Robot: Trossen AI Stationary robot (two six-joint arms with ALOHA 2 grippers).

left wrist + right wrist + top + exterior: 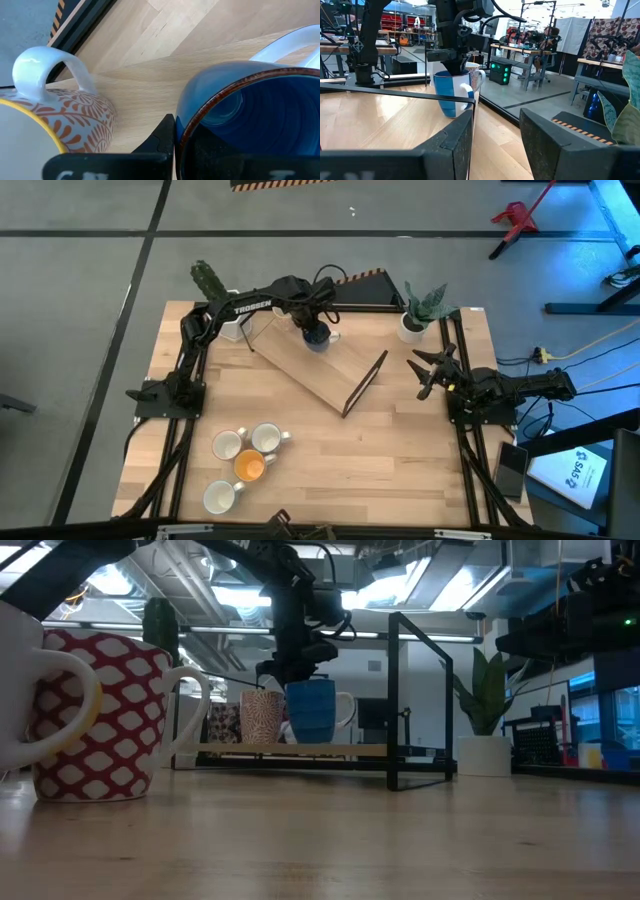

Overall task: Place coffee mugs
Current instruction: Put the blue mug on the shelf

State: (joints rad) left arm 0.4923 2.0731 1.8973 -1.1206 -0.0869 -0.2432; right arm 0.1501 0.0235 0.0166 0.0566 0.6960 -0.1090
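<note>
The dark blue mug (317,337) stands upright on the wooden rack board (320,375) at the table's far middle, beside a cream mug with an orange leaf pattern (65,125). My left gripper (312,322) comes down onto the blue mug (312,710) and is shut on its rim. Several more mugs (245,465) sit near the table's near left corner; one with a red pattern (95,715) looms close in the low view. My right gripper (428,370) waits open at the table's right side, touching nothing. My left gripper holds the blue mug by its rim (187,127), on the side facing the patterned mug. One finger (162,140) lies against the outside of the wall; the other is hidden behind the wall, seemingly inside. The fingers point down from above. The mug is upright, its base at board level (312,742).
The rack has a black wire frame standing up at its right end (365,385). A white plant pot (411,327) stands at the far right and another plant (208,280) at the far left. Bare wood lies between the rack and the near mugs.
</note>
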